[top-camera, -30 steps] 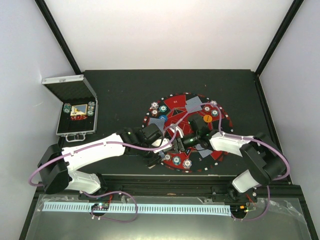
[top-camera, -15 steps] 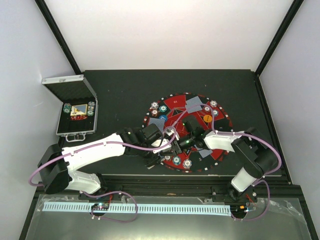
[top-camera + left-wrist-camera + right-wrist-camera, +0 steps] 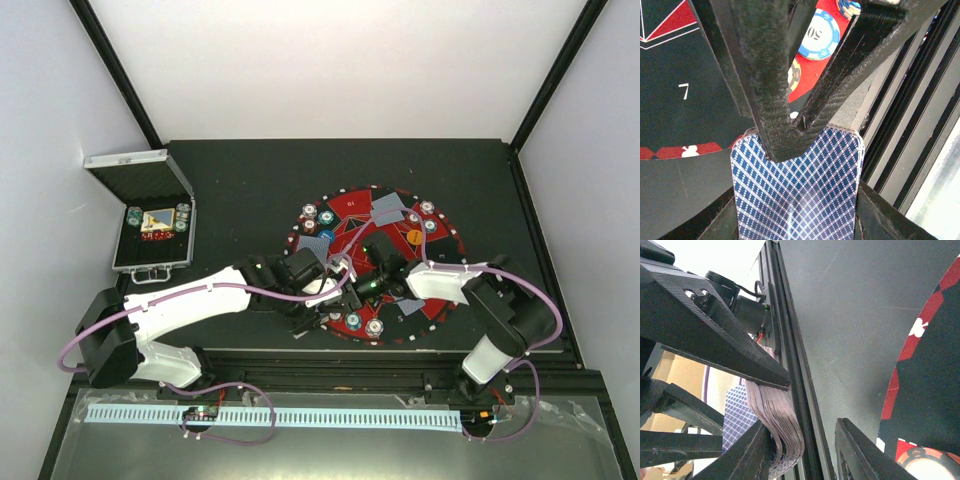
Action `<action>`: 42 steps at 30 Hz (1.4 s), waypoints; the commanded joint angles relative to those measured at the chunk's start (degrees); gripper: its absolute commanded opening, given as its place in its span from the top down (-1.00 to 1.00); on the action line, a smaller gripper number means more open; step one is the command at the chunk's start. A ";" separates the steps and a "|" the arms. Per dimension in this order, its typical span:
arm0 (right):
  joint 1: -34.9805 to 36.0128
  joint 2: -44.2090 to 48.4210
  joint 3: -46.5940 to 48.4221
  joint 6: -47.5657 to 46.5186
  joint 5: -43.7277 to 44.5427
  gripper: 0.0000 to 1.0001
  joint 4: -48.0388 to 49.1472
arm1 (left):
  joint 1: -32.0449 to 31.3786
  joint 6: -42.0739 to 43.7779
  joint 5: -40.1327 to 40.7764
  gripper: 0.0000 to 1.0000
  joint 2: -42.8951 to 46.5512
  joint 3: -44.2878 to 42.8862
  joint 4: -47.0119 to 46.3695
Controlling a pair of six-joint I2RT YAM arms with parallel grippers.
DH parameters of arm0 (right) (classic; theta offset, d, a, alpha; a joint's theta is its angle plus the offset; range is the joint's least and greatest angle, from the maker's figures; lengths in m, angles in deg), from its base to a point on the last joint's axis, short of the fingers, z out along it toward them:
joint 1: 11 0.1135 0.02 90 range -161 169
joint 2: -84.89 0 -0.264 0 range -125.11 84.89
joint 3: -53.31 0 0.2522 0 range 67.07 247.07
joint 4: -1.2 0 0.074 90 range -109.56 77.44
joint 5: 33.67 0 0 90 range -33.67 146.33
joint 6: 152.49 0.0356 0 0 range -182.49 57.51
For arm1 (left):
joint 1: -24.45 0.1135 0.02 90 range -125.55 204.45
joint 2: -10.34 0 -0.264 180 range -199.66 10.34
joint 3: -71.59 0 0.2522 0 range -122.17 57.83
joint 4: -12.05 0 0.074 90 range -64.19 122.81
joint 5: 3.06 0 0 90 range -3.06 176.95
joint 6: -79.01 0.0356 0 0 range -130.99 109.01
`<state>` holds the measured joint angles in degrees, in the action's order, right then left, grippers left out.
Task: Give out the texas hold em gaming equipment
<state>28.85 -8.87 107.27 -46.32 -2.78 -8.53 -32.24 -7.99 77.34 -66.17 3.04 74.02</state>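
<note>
Blue-diamond deck (image 3: 797,200), clamped flat in the left gripper (image 3: 785,144) above the near edge of the counter, just off the mat (image 3: 350,204). Right gripper (image 3: 801,425) is alongside with its fingers apart, one close against the deck's side; cannot tell if it is touching.

The mat lies right of centre. On it are chip stacks (image 3: 374,326) in threes at three seats, face-down cards (image 3: 388,208) at several, and an orange button (image 3: 414,237) on the side toward the right edge. The case (image 3: 152,265) at the left edge holds more chips.

Judgement: roughly midway. The chips are largely out, but much of the deck is undealt.
</note>
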 commanded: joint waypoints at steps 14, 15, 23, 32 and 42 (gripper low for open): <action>-0.12 2.64 -0.08 -4.64 9.12 0.39 -8.21 | 0.04 0.70 -0.76 0.00 1.01 -2.01 -1.71; -0.30 2.68 -0.05 -4.79 9.14 0.40 -8.59 | 0.08 0.73 -0.72 0.00 1.01 -2.13 -1.71; -0.80 3.04 0.44 -6.19 6.88 0.48 -10.16 | 0.08 0.69 -0.65 -0.01 0.75 -2.08 -1.60; -1.15 3.71 0.40 -6.59 7.42 0.56 -10.83 | 0.08 0.69 -0.56 0.00 0.74 -2.21 -1.54; -1.35 4.06 0.31 -6.72 6.06 0.87 -10.88 | 0.08 0.69 -0.50 0.00 0.48 -2.17 -1.51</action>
<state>28.46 -4.89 108.30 -52.05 -0.62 -16.00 -32.19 -8.01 77.91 -66.30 3.04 73.42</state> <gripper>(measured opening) 0.101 0.506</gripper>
